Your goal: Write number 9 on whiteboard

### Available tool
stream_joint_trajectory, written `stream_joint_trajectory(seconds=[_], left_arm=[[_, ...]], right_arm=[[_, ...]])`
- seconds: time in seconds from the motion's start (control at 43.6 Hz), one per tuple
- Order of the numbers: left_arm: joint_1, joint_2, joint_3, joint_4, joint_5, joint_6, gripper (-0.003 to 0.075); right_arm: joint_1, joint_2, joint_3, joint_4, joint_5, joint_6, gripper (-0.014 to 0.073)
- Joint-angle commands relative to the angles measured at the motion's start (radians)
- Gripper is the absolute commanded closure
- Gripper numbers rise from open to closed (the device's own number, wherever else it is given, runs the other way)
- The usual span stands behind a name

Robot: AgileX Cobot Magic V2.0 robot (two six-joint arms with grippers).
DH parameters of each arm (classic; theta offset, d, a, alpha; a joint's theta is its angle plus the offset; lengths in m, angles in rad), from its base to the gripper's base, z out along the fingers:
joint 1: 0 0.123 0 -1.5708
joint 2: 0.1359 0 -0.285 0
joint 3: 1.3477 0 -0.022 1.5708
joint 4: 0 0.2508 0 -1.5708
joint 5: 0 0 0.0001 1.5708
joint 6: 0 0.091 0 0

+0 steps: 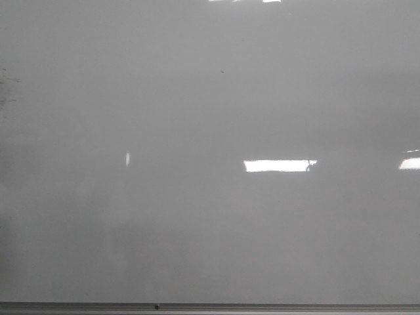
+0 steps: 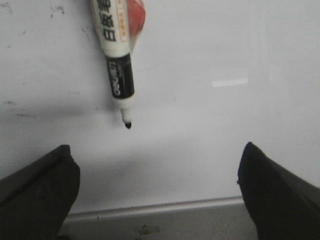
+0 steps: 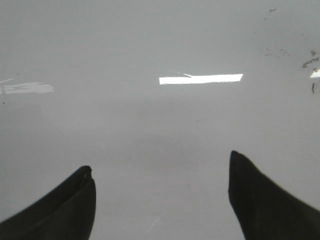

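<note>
The whiteboard (image 1: 197,98) fills the front view, glossy pale grey with bright light reflections; its grey frame edge (image 1: 210,306) runs along the bottom. No number 9 shows on it in any view. Neither gripper shows in the front view. In the left wrist view a white and black marker (image 2: 119,50) lies on the whiteboard (image 2: 215,45), uncapped, its black tip (image 2: 128,124) pointing toward my left gripper (image 2: 157,160), which is open and empty just short of it. My right gripper (image 3: 160,172) is open and empty over bare whiteboard (image 3: 150,40).
Faint dark smudges mark the board's left edge (image 1: 8,82) and show in the right wrist view (image 3: 307,62). The board's frame edge (image 2: 160,206) lies between the left gripper's fingers, with grey surface beyond it.
</note>
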Motion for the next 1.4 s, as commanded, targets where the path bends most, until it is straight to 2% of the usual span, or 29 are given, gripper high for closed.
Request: stream_joint_trajectory(seconds=[0.0,0.183,0.321,0.39,0.596,0.963,1.009,1.055,1.147,1.239,1.376], left_arm=[[0.001,0.046,-0.036,0.004,-0.189,-0.001,0.011],[0.002,0.112,-0.036,0.018,-0.355,-0.001,0.011],[0.008,0.137,-0.036,0.02,-0.42,-0.001,0.0115],[0.012,0.151,-0.036,0.02,-0.429,-0.001,0.0144],[0.03,0.179,-0.036,0.02,-0.439,-0.001,0.0318],[0.032,0.184,-0.036,0.02,-0.449,-0.001,0.0708],[0.032,0.184,-0.036,0.02,-0.449,-0.001,0.0741],[0.032,0.179,-0.036,0.02,-0.442,-0.001,0.0739],[0.018,0.133,-0.05,0.01,-0.352,-0.006,0.0739],[-0.01,0.06,-0.101,-0.032,-0.142,-0.006,0.0739],[-0.074,-0.016,-0.247,-0.053,0.259,-0.004,0.0739]], right_arm=[[-0.002,0.017,-0.036,0.004,-0.089,-0.001,0.0021],[-0.002,0.017,-0.036,0.004,-0.089,-0.001,0.0021],[-0.002,0.017,-0.036,0.004,-0.089,-0.001,0.0021],[-0.002,0.017,-0.036,0.004,-0.089,-0.001,0.0021],[-0.002,0.017,-0.036,0.004,-0.089,-0.001,0.0021],[-0.002,0.017,-0.036,0.004,-0.089,-0.001,0.0021],[-0.002,0.017,-0.036,0.004,-0.089,-0.001,0.0021],[-0.002,0.017,-0.036,0.004,-0.089,-0.001,0.0021],[-0.002,0.017,-0.036,0.004,-0.089,-0.001,0.0021],[-0.002,0.017,-0.038,0.005,-0.089,-0.001,0.0021],[-0.002,0.019,-0.052,0.026,-0.08,-0.001,0.0021]])
